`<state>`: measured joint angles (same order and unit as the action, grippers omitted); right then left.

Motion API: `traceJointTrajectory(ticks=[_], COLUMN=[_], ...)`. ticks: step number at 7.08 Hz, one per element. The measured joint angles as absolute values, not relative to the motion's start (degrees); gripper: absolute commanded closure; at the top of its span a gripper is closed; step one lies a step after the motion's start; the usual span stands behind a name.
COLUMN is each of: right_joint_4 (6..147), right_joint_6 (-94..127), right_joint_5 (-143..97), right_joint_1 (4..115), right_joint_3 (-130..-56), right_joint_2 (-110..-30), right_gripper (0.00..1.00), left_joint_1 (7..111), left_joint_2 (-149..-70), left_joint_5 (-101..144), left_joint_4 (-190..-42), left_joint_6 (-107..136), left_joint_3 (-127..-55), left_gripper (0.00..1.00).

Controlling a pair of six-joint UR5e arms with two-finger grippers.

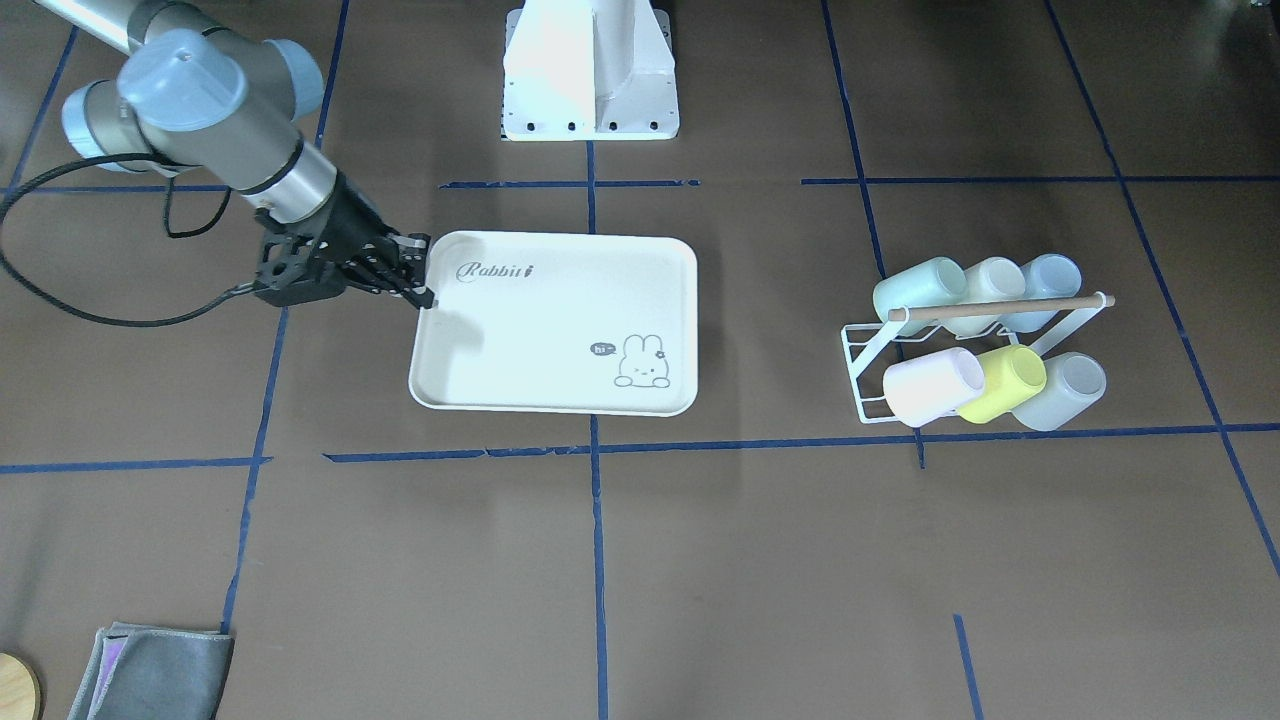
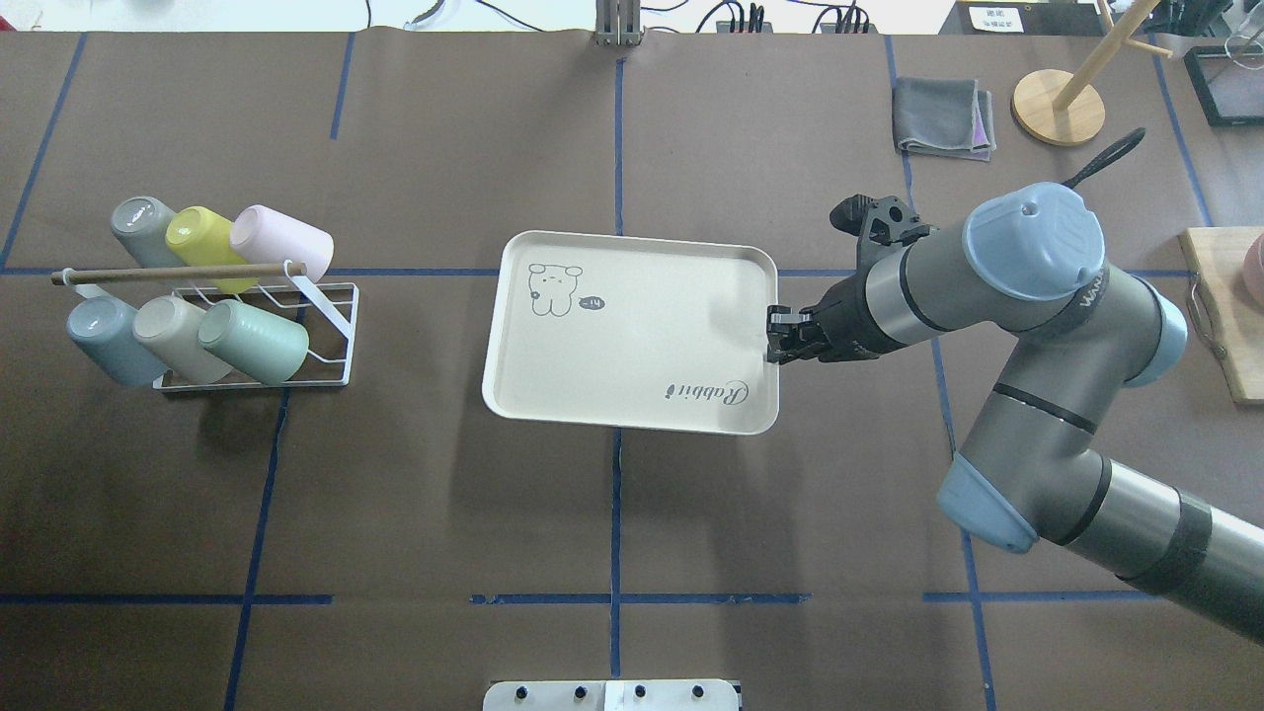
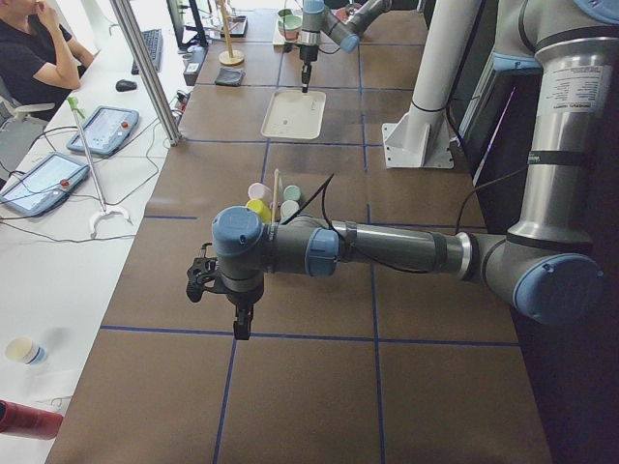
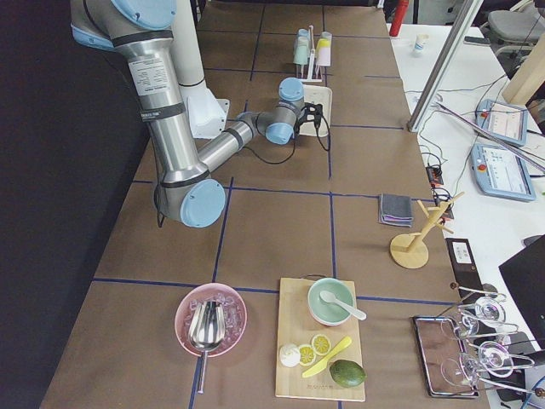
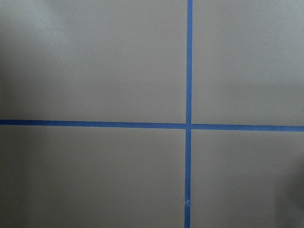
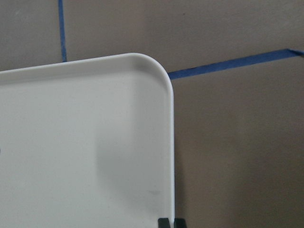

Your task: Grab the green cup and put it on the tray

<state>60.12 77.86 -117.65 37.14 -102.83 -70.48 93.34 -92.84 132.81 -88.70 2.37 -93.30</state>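
The green cup [image 2: 255,341] lies on its side in the lower row of a white wire rack [image 2: 331,326], at the table's left in the overhead view; it also shows in the front view [image 1: 918,288]. The tray [image 2: 632,336] is held up above mid-table, bare inside. My right gripper [image 2: 773,336] is at the middle of the tray's right rim. In the right wrist view its fingertips [image 6: 164,222] stand close together on either side of the rim of the tray [image 6: 71,142]. My left gripper [image 3: 239,324] hangs over bare table, far from the rack. I cannot tell whether it is open or shut.
The rack also holds yellow [image 2: 202,235], pink [image 2: 281,242] and several grey-blue cups under a wooden rod [image 2: 168,274]. A folded grey cloth [image 2: 943,117], a wooden stand [image 2: 1057,99] and a cutting board [image 2: 1224,306] lie at the right. The robot's white base [image 1: 590,70] stands behind the tray.
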Motion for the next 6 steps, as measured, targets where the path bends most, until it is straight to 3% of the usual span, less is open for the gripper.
traceJointTrajectory(ticks=[4, 5, 6], right_joint_4=[61.1, 61.1, 61.1], right_joint_6=[77.4, 77.3, 77.3], right_joint_5=[-113.9, -113.4, -113.1], right_joint_1=[31.4, 30.9, 30.7], right_joint_3=[-102.0, -101.5, -101.1], right_joint_2=[-70.0, -69.8, -69.4], right_gripper=[1.0, 0.92, 0.4], left_joint_1=[93.3, 93.3, 93.3], left_joint_2=[-92.8, -92.8, -92.8], left_joint_5=[132.8, 132.8, 132.8], left_joint_4=[-88.8, -88.8, -88.9], left_joint_6=[2.4, 2.3, 2.3], left_joint_3=[-92.9, -92.9, -92.9], left_gripper=[0.0, 0.0, 0.0])
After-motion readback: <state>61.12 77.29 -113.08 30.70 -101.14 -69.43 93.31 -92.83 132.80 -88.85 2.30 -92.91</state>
